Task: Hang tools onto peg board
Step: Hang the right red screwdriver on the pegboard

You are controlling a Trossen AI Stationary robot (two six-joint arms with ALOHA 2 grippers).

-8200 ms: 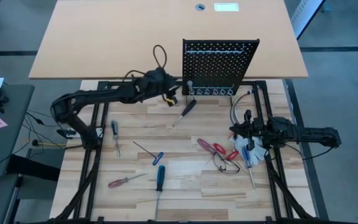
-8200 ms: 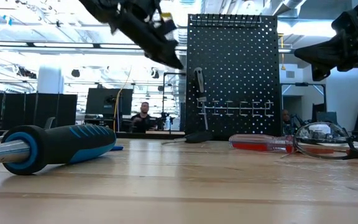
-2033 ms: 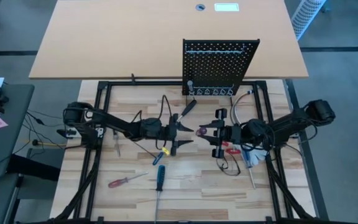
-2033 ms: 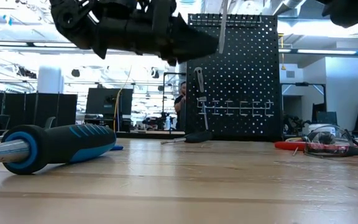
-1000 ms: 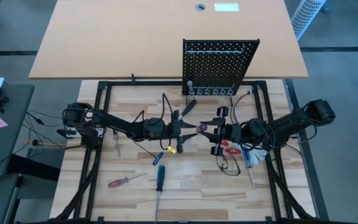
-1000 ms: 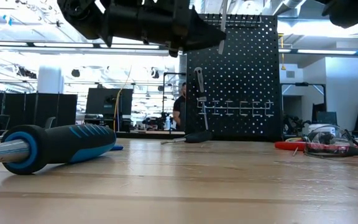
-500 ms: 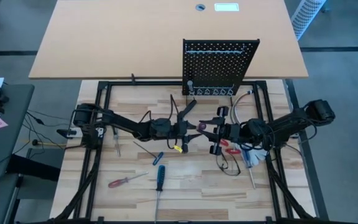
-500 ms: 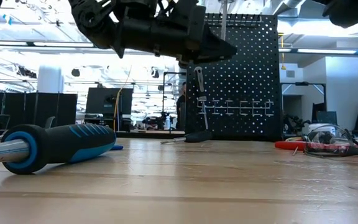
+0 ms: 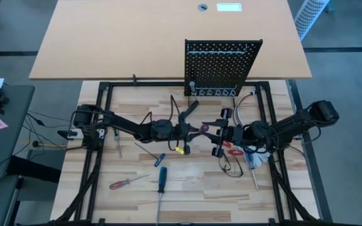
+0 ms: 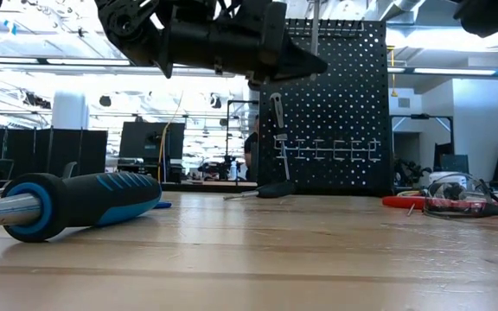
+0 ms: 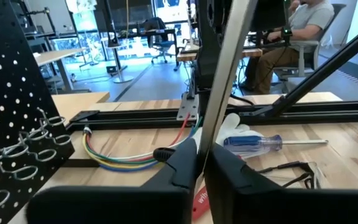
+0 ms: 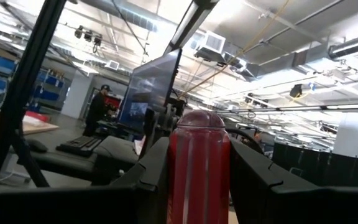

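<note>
High view: two arms meet over the middle of the wooden table [image 9: 137, 201], just in front of the peg board [image 9: 223, 68].
Left gripper [image 11: 202, 155]: its two fingers are squeezed onto the thin steel shaft [image 11: 225, 56] of one red screwdriver [image 9: 203, 130].
Right gripper [image 12: 197, 149]: its two fingers pinch the red handle of that same screwdriver — so both grippers hold one tool, up off the table.
Peg board: one black board, standing up at the back edge of the table, with one row of ring holders [image 10: 331, 152] along its bottom.
Tool on the board: one light grey tool [image 10: 277, 117] hangs at the board's left side.
Tools lying on the table: one black-handled screwdriver [image 9: 187, 113] just in front of the board, one dark-handled screwdriver [image 9: 116, 138] on the left, two blue-handled screwdrivers — a small one [image 9: 159, 159] and a big one [image 9: 161, 179] — and one red-handled screwdriver [image 9: 127, 182] at the front left.
Right side: one more blue screwdriver [image 11: 253, 144] beside one white glove [image 11: 232, 127], and some red-handled tools [image 9: 228, 150] in a pile too mixed up to count.
</note>
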